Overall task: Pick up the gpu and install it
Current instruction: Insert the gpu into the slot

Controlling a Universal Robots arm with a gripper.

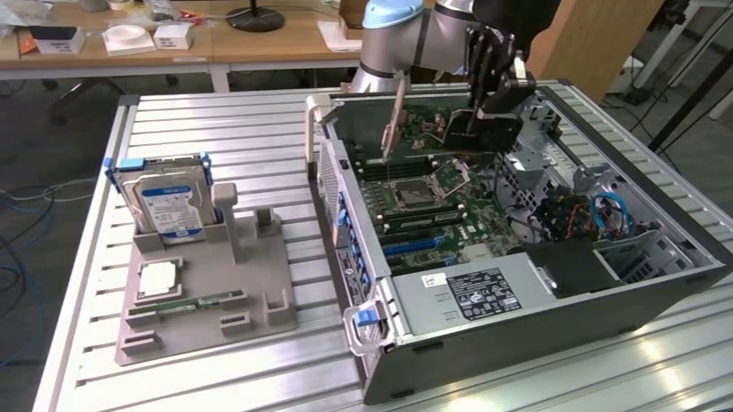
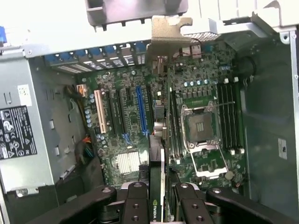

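In the foreground, grey parts tray (image 1: 206, 296) on slatted table (image 1: 81, 257), hard drive (image 1: 170, 202) upright in it. To the exterior view's right, open computer case (image 1: 550, 339), with power supply (image 1: 481, 287) nearest and motherboard (image 1: 424, 197) behind. Farther back, hanging above the motherboard: graphics card (image 1: 469, 133) (image 2: 156, 177), metal bracket (image 1: 396, 120) (image 2: 170, 32) toward the exterior view's left, clamped in gripper (image 1: 487, 103) (image 2: 156, 200).

Hard drive (image 1: 170, 204) upright in grey holder (image 1: 212, 287)

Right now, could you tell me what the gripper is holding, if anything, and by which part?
The gripper holds the gpu, clamped across its board at the end away from its silver bracket.
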